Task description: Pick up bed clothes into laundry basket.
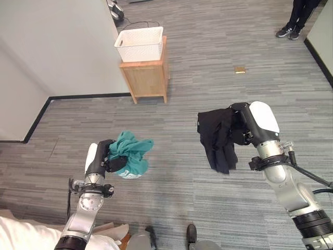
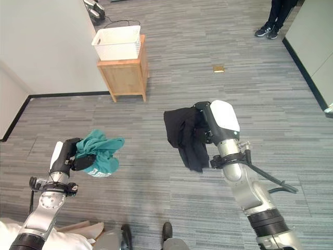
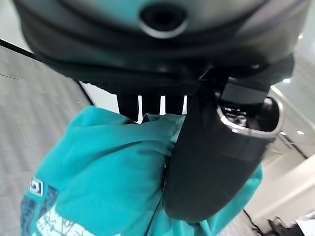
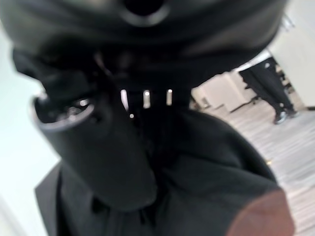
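Left eye view: the left hand (image 1: 106, 156) was closed around a bunched teal garment (image 1: 131, 152), held clear of the grey striped carpet (image 1: 208, 52). A pale printed patch showed on the garment's underside; its lettering could not be read. The right hand (image 1: 240, 125) was clenched on a black garment (image 1: 217, 136) that hung in limp folds below it. A white perforated laundry basket (image 1: 139, 44) sat on a small wooden cabinet (image 1: 146, 78) against the wall, well apart from both hands. A person's legs and shoes (image 1: 291, 28) stood at the far edge.

Right eye view: a small tan object (image 2: 218, 68) lay on the carpet beyond the right hand.

Left wrist view: the thumb pressed into soft teal cloth bearing a white-and-dark print, illegible.

Right wrist view: fingers and thumb were curled into matte black fabric.
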Tool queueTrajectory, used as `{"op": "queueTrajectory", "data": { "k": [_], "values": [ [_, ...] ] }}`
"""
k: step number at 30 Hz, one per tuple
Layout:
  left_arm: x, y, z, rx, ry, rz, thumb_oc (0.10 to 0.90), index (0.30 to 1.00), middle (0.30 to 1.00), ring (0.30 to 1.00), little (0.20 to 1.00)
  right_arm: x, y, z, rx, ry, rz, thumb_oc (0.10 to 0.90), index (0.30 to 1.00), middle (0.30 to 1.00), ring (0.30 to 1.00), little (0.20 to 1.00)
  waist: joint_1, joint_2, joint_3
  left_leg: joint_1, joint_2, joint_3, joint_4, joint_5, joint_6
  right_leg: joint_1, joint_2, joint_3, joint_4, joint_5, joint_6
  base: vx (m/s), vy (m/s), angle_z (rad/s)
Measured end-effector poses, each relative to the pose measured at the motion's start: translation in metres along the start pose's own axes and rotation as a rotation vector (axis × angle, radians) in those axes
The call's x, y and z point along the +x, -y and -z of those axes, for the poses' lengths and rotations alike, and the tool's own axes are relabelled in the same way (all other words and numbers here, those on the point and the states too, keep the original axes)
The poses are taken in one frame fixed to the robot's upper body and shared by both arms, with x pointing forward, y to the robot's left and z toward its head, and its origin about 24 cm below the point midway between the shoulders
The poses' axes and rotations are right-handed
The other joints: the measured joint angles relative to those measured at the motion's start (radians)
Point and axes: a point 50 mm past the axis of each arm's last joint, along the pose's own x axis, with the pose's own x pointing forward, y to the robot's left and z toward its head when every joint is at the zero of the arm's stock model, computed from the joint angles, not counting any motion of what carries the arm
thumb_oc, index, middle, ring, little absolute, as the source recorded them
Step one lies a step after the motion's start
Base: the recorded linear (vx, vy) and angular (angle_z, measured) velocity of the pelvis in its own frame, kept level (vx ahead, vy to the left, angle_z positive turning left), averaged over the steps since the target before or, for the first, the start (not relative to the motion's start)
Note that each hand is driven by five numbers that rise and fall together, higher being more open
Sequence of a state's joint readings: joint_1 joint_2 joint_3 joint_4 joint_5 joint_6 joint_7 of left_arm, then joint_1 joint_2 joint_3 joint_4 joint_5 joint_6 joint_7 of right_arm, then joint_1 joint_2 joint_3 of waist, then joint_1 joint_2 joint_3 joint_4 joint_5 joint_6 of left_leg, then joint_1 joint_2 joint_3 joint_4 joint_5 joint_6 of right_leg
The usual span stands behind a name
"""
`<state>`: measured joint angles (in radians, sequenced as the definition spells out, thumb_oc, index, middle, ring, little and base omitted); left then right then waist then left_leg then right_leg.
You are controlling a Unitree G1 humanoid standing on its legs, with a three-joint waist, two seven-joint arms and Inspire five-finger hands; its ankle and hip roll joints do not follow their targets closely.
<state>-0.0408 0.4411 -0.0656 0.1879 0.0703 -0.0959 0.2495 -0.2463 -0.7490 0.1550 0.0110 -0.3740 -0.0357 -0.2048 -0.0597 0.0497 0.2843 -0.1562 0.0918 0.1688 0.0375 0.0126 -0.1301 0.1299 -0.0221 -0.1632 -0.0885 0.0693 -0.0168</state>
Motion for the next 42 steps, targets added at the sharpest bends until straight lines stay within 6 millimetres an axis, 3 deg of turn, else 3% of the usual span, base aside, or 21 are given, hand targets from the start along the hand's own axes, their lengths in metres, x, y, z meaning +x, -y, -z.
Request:
{"op": "queueTrajectory", "data": {
  "k": [1, 2, 5, 7, 9, 10, 11, 13, 18, 20, 23, 25, 26, 27, 29, 32, 34, 36, 38, 40, 42],
  "values": [
    [0.001, 0.0, -0.001, -0.003, 0.006, 0.0, 0.4, 0.3, 0.3, 0.3, 0.3, 0.001, 0.0, 0.003, -0.005, -0.01, -0.006, 0.4, 0.3, 0.3, 0.3, 0.3, 0.003, 0.016, 0.013, -0.003, 0.011, -0.013, -0.124, 0.061, -0.013, 0.022, 0.011, 0.003, 0.0, -0.013, 0.015, 0.33, 0.026, -0.07],
    [0.003, 0.0, -0.004, -0.007, 0.02, -0.004, 0.4, 0.3, 0.3, 0.3, 0.3, 0.001, 0.0, 0.006, -0.013, -0.021, -0.01, 0.4, 0.3, 0.3, 0.3, 0.3, 0.003, 0.019, 0.04, -0.034, 0.023, -0.013, -0.136, 0.092, -0.018, 0.058, 0.014, 0.0, -0.001, -0.028, 0.001, 0.33, 0.04, -0.02],
    [-0.001, 0.001, 0.0, -0.005, 0.001, 0.0, 0.4, 0.3, 0.3, 0.3, 0.3, -0.004, -0.003, 0.01, -0.017, -0.037, -0.029, 0.4, 0.3, 0.3, 0.3, 0.3, 0.013, 0.031, 0.057, -0.061, 0.041, 0.037, -0.13, 0.101, -0.007, 0.123, 0.009, -0.012, -0.001, -0.057, -0.002, 0.36, 0.052, -0.08],
    [-0.006, -0.001, 0.007, -0.002, -0.022, -0.004, 0.4, 0.3, 0.3, 0.3, 0.3, -0.008, -0.005, 0.011, -0.015, -0.043, -0.041, 0.4, 0.3, 0.3, 0.3, 0.3, 0.027, 0.031, 0.058, -0.036, 0.048, 0.097, -0.131, 0.098, 0.006, 0.181, -0.007, -0.007, -0.002, -0.106, 0.019, 0.37, 0.048, -0.19],
    [-0.014, 0.0, 0.014, 0.003, -0.05, 0.004, 0.4, 0.3, 0.3, 0.3, 0.3, -0.018, -0.008, 0.016, -0.022, -0.058, -0.063, 0.4, 0.3, 0.3, 0.3, 0.3, 0.04, 0.062, 0.031, 0.025, 0.051, 0.11, -0.091, 0.036, 0.057, 0.247, -0.005, 0.007, -0.002, -0.154, 0.077, 0.46, 0.099, -0.08],
    [-0.016, -0.001, 0.015, 0.005, -0.055, 0.005, 0.4, 0.3, 0.3, 0.3, 0.3, -0.02, -0.008, 0.017, -0.021, -0.063, -0.063, 0.4, 0.3, 0.3, 0.3, 0.3, 0.041, 0.066, 0.025, 0.041, 0.049, 0.106, -0.097, 0.067, 0.09, 0.26, -0.008, 0.016, -0.002, -0.168, 0.092, 0.6, 0.177, -0.19],
    [-0.016, -0.005, 0.017, 0.007, -0.061, -0.011, 0.4, 0.3, 0.3, 0.3, 0.3, -0.025, -0.013, 0.018, -0.003, -0.078, -0.075, 0.4, 0.3, 0.3, 0.3, 0.3, 0.061, 0.021, 0.026, 0.042, 0.01, 0.12, -0.059, 0.099, 0.093, 0.275, -0.058, 0.042, 0.001, -0.203, 0.11, 0.45, 0.149, -0.24],
    [-0.014, -0.015, 0.018, 0.017, -0.07, -0.045, 0.4, 0.3, 0.3, 0.3, 0.3, -0.028, -0.017, 0.014, 0.017, -0.071, -0.09, 0.4, 0.3, 0.3, 0.3, 0.3, 0.104, -0.023, 0.024, 0.01, -0.032, 0.125, 0.033, 0.105, 0.1, 0.28, -0.12, 0.065, 0.006, -0.207, 0.115, 0.51, 0.193, -0.3],
    [-0.008, -0.036, 0.017, 0.042, -0.071, -0.111, 0.4, 0.3, 0.3, 0.3, 0.3, -0.024, -0.028, 0.001, 0.089, -0.046, -0.086, 0.4, 0.3, 0.3, 0.3, 0.3, 0.149, -0.081, 0.01, -0.052, -0.063, 0.146, 0.137, 0.076, 0.198, 0.241, -0.177, 0.095, 0.05, -0.203, 0.12, 0.43, 0.178, -0.07],
    [-0.007, -0.04, 0.016, 0.061, -0.065, -0.108, 0.4, 0.3, 0.3, 0.3, 0.3, -0.022, -0.03, -0.004, 0.099, -0.024, -0.089, 0.4, 0.3, 0.3, 0.3, 0.3, 0.163, -0.105, 0.007, -0.064, -0.069, 0.158, 0.145, 0.057, 0.204, 0.217, -0.18, 0.103, 0.073, -0.189, 0.14, 0.46, 0.238, 0.02],
    [-0.007, -0.035, 0.019, 0.07, -0.088, -0.087, 0.4, 0.3, 0.3, 0.3, 0.3, -0.021, -0.039, -0.012, 0.124, -0.008, -0.102, 0.4, 0.3, 0.3, 0.3, 0.3, 0.154, -0.122, -0.006, -0.034, -0.071, 0.154, 0.094, 0.049, 0.221, 0.125, -0.179, 0.111, 0.283, -0.192, 0.194, 0.29, 0.245, 0.22],
    [-0.007, -0.029, 0.019, 0.081, -0.088, -0.056, 0.4, 0.3, 0.3, 0.3, 0.3, -0.019, -0.04, -0.016, 0.137, 0.004, -0.097, 0.4, 0.3, 0.3, 0.3, 0.3, 0.134, -0.129, -0.013, 0.003, -0.078, 0.154, 0.034, 0.055, 0.228, 0.01, -0.188, 0.138, 0.518, -0.178, 0.246, 0.28, 0.223, 0.19],
    [-0.007, -0.028, 0.019, 0.086, -0.089, -0.05, 0.4, 0.3, 0.3, 0.3, 0.3, -0.018, -0.04, -0.018, 0.15, 0.01, -0.09, 0.4, 0.3, 0.3, 0.3, 0.3, 0.129, -0.132, -0.014, 0.03, -0.09, 0.155, 0.001, 0.06, 0.248, -0.082, -0.212, 0.133, 0.689, -0.15, 0.254, 0.28, 0.156, 0.03],
    [-0.007, -0.028, 0.019, 0.101, -0.089, -0.037, 0.4, 0.3, 0.3, 0.3, 0.3, -0.017, -0.039, -0.022, 0.155, 0.024, -0.083, 0.4, 0.3, 0.3, 0.3, 0.3, 0.116, -0.126, -0.014, 0.057, -0.098, 0.15, -0.033, 0.102, 0.269, -0.135, -0.249, 0.091, 0.753, -0.181, 0.244, 0.25, 0.122, 0.0],
    [-0.003, -0.029, 0.014, 0.104, -0.07, -0.039, 0.4, 0.3, 0.3, 0.3, 0.3, -0.017, -0.035, -0.025, 0.158, 0.04, -0.066, 0.4, 0.3, 0.3, 0.3, 0.3, 0.085, -0.112, -0.012, 0.081, -0.108, 0.121, -0.08, 0.127, 0.262, -0.185, -0.265, 0.04, 0.664, -0.228, 0.234, 0.26, 0.081, 0.29],
    [0.003, -0.028, 0.007, 0.104, -0.043, -0.037, 0.4, 0.3, 0.3, 0.3, 0.3, -0.02, -0.035, -0.022, 0.158, 0.026, -0.067, 0.4, 0.3, 0.3, 0.3, 0.3, 0.04, -0.104, -0.007, 0.109, -0.111, 0.072, -0.125, 0.145, 0.258, -0.218, -0.208, -0.002, 0.378, -0.208, 0.219, 0.23, -0.033, 0.52],
    [0.003, -0.027, 0.007, 0.101, -0.043, -0.034, 0.4, 0.3, 0.3, 0.3, 0.3, -0.024, -0.037, -0.019, 0.16, 0.008, -0.074, 0.4, 0.3, 0.3, 0.3, 0.3, 0.039, -0.104, -0.008, 0.124, -0.112, 0.052, -0.126, 0.131, 0.251, -0.215, -0.185, -0.004, 0.235, -0.138, 0.204, 0.17, -0.065, 0.39],
    [0.003, -0.027, 0.008, 0.102, -0.047, -0.036, 0.4, 0.3, 0.3, 0.3, 0.3, -0.029, -0.041, -0.014, 0.166, -0.023, -0.08, 0.4, 0.3, 0.3, 0.3, 0.3, 0.038, -0.102, -0.009, 0.139, -0.112, 0.028, -0.126, 0.119, 0.251, -0.181, -0.164, 0.005, 0.027, -0.016, 0.186, 0.18, -0.115, 0.34],
    [0.004, -0.027, 0.009, 0.104, -0.057, -0.036, 0.4, 0.3, 0.3, 0.3, 0.3, -0.037, -0.046, -0.005, 0.169, -0.071, -0.097, 0.4, 0.3, 0.3, 0.3, 0.3, 0.023, -0.1, -0.007, 0.158, -0.111, -0.015, -0.126, 0.128, 0.234, -0.175, -0.16, 0.049, -0.014, 0.093, 0.188, 0.11, -0.082, 0.52],
    [0.001, -0.025, 0.012, 0.11, -0.068, -0.028, 0.4, 0.3, 0.3, 0.3, 0.3, -0.048, -0.053, 0.002, 0.165, -0.114, -0.128, 0.4, 0.3, 0.3, 0.3, 0.3, 0.021, -0.11, -0.012, 0.2, -0.115, -0.041, -0.126, 0.119, 0.207, -0.133, -0.162, 0.061, -0.014, 0.157, 0.181, 0.11, -0.054, 0.51],
    [-0.004, -0.026, 0.016, 0.106, -0.079, -0.033, 0.4, 0.3, 0.3, 0.3, 0.3, -0.051, -0.054, 0.003, 0.167, -0.125, -0.133, 0.4, 0.3, 0.3, 0.3, 0.3, 0.032, -0.11, -0.016, 0.235, -0.106, -0.041, -0.132, 0.103, 0.168, -0.093, -0.156, 0.058, -0.006, 0.108, 0.18, 0.19, -0.067, 0.1]
  ]
}}
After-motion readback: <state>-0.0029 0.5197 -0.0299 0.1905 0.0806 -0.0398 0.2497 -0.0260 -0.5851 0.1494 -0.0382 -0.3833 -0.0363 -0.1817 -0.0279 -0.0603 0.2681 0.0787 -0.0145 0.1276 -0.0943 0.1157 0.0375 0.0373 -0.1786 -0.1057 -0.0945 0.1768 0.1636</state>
